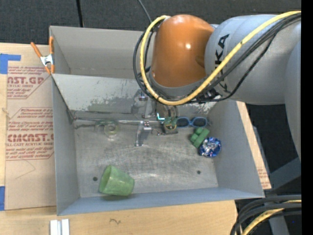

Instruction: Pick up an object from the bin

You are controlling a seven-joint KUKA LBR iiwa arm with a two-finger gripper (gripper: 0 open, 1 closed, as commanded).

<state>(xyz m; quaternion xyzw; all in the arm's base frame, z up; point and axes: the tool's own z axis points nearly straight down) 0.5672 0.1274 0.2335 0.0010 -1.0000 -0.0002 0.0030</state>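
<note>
My gripper (155, 129) hangs under the orange cover near the middle of the bin, close to the back wall. Its two fingers stand apart, open, with nothing between them. Blue sunglasses (190, 122) lie just right of the right finger, touching or nearly touching it. A small green block (199, 136) sits a little further right and nearer the front. Against that block rests a crumpled blue and white ball (210, 147).
A pale green cup (116, 181) lies on its side at the bin's front left, far from the gripper. A small clear thing (110, 128) rests by the back wall, left of the gripper. The arm covers the bin's back right.
</note>
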